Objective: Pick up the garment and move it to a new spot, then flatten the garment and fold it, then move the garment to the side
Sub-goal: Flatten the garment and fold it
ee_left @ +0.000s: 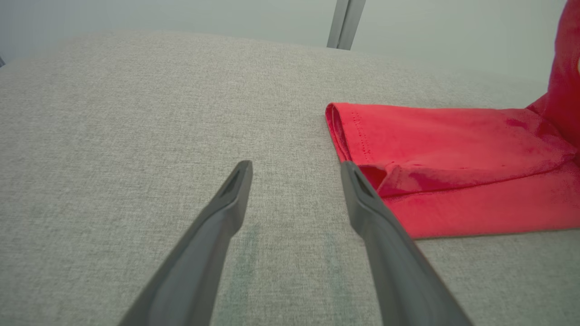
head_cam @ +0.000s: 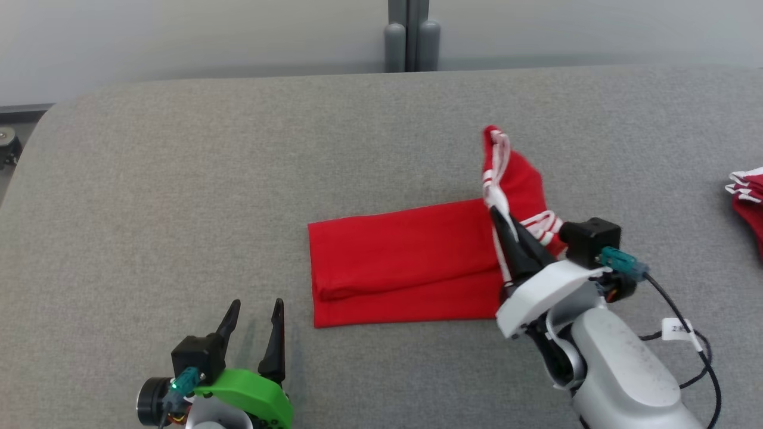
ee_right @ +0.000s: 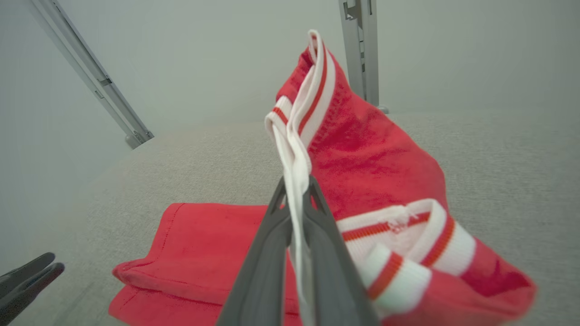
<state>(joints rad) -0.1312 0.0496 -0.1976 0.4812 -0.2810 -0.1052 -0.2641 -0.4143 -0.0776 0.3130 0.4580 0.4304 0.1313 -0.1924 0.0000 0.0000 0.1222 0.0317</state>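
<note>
Holding anything on the R side? (A)
Yep. The right gripper has its jaws clamped on a white-and-red striped edge of the garment. In the R wrist view the white strip runs down between the two dark fingers. (B)
Where's the garment overall? (A)
Mid-table, a bit R of centre. Most of it lies flat on the grey table as a long folded red band, layers stacked, folds running L to R. The R end is pulled up off the table into a peak w/ striped trim at the top. (B)
Any other trim showing? (A)
More striped ribbing sits just R of the jaws in the wrist view, bunched and partly raised w/ that end. Collar or cuff, can't tell. (B)
And the L side? (A)
The left gripper has its jaws spread wide, nothing btwn them. It's at the near L, close to the garment's near-L corner but apart from it in the head view. Tips point away from the robot — can't tell if they touch the table. (B)
Anything else around? (A)
A second red cloth pile w/ white-striped hems lies at the table's far R edge, well apart from the garment. A grey post stands behind the table's far edge, approx. centre. (B)
</note>
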